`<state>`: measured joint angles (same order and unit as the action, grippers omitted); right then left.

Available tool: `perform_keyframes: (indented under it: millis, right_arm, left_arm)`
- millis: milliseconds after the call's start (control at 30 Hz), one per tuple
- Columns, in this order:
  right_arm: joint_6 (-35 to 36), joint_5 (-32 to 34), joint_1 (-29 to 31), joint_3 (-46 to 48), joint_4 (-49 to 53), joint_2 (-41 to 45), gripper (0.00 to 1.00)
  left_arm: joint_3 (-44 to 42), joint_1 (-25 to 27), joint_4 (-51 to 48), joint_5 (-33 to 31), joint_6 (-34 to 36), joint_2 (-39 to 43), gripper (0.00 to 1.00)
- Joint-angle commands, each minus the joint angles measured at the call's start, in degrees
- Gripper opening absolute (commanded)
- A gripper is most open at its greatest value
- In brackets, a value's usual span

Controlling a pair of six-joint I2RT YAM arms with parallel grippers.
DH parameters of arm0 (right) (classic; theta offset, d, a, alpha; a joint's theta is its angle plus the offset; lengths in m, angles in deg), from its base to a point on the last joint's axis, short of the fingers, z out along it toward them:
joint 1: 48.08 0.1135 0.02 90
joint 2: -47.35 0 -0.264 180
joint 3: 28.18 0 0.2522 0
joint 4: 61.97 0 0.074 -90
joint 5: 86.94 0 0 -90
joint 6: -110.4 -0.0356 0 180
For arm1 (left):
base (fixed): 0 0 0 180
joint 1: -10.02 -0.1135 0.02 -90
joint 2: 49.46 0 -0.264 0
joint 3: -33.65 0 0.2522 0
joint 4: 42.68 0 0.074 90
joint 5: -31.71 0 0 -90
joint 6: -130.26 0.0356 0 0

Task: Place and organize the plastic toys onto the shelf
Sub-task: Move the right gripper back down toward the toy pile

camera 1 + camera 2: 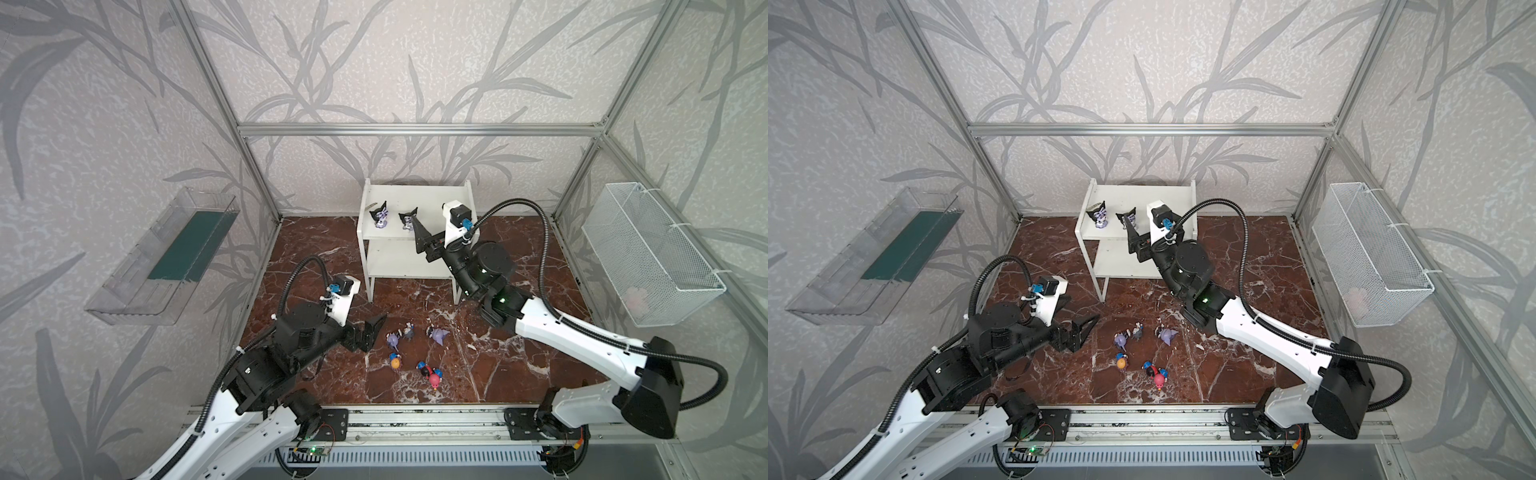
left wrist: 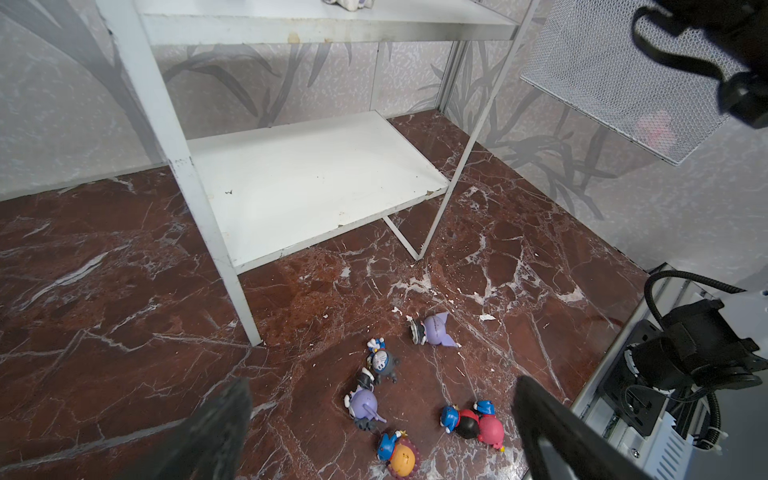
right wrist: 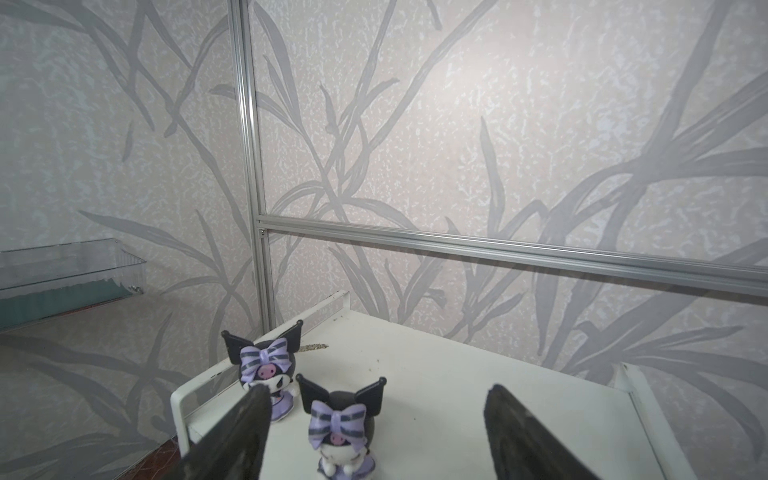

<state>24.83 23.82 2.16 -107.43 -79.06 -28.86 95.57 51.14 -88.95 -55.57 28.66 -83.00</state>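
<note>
The white two-tier shelf [image 1: 432, 198] [image 1: 1144, 197] stands at the back of the marble floor. Two black plastic toys with pointed ears and lavender bows [image 1: 380, 217] [image 1: 408, 220] stand upright on its top board. My right gripper [image 3: 376, 392] [image 1: 417, 232] is open short of the nearer toy [image 3: 338, 419] without touching it. The other toy [image 3: 266, 365] stands just beyond one finger. Several more toys lie on the floor: two lavender ones [image 2: 436, 330] [image 2: 365, 403], a grey [image 2: 381, 360], an orange [image 2: 402, 457], a black-red [image 2: 465, 422] and a pink [image 2: 490, 430]. My left gripper [image 2: 382, 384] [image 1: 376, 330] hangs open just left of this group.
A clear plastic tray [image 1: 166, 257] hangs on the left wall. A white wire-mesh basket [image 1: 648, 253] on the right wall holds something pale pink. The shelf's lower board [image 2: 311, 183] and thin legs [image 2: 232, 266] stand behind the floor toys. A metal rail [image 1: 415, 419] runs along the front.
</note>
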Motion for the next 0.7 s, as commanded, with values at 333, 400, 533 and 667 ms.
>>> perform_keyframes:
  millis: [333,400,533,667]
  right_arm:
    - [-3.18,-16.64,0.02,9.70,38.26,25.17,0.99]
    - [-5.31,-16.60,0.54,13.11,42.54,28.08,0.99]
    - [-10.22,-16.09,2.44,24.81,41.32,33.98,0.99]
    - [-17.05,-16.13,3.82,35.72,35.97,36.32,0.99]
  left_arm:
    - [-1.71,-0.28,-1.58,0.97,-1.54,1.40,0.99]
    - [-1.76,-0.27,-1.94,1.10,-1.89,1.47,0.99]
    - [-2.08,-0.25,-2.30,1.10,-2.27,1.40,0.99]
    - [-2.57,-0.25,-1.94,2.13,-2.55,0.38,0.99]
